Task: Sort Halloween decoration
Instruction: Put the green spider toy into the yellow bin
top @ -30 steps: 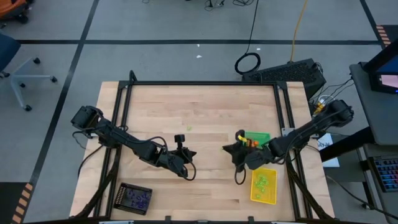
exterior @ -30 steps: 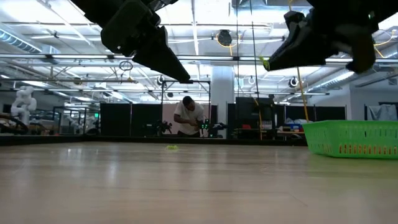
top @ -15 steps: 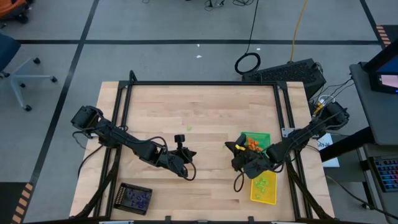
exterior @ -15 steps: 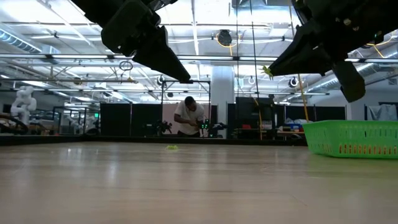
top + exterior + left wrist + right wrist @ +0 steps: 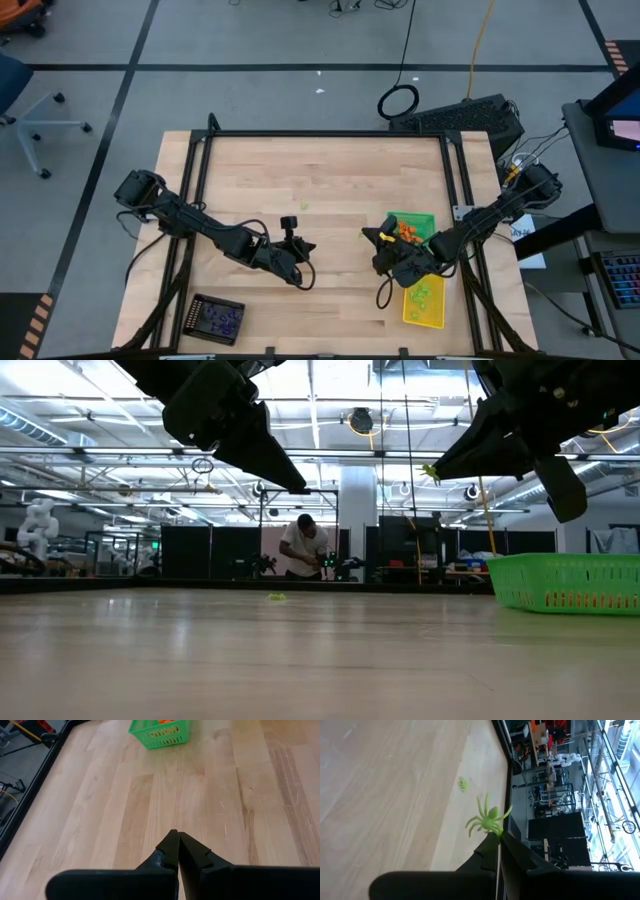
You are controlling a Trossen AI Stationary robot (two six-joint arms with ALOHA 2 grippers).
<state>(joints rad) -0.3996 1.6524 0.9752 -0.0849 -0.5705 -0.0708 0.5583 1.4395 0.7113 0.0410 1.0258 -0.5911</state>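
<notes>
My right gripper (image 5: 498, 836) is clamped on a lime green spider (image 5: 488, 820), held above the table (image 5: 330, 180) a little right of its middle, beside the green tray (image 5: 420, 221). My left gripper (image 5: 178, 836) hangs closed and empty over the table's middle.

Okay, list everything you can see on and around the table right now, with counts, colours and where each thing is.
Green tray: one, right side of table, orange trinkets inside.
Yellow tray: one, near right corner, green trinkets inside.
Black tray: one, near left edge, purple trinkets inside.
Loose trinket: one, lime, mid-table towards the far edge.
Spider: one, lime, held at right pincer's tips.
Person: one, light shirt, in the room beyond.
Left pincer: shut, empty, above table centre.
Right pincer: shut on spider, beside green tray.
</notes>
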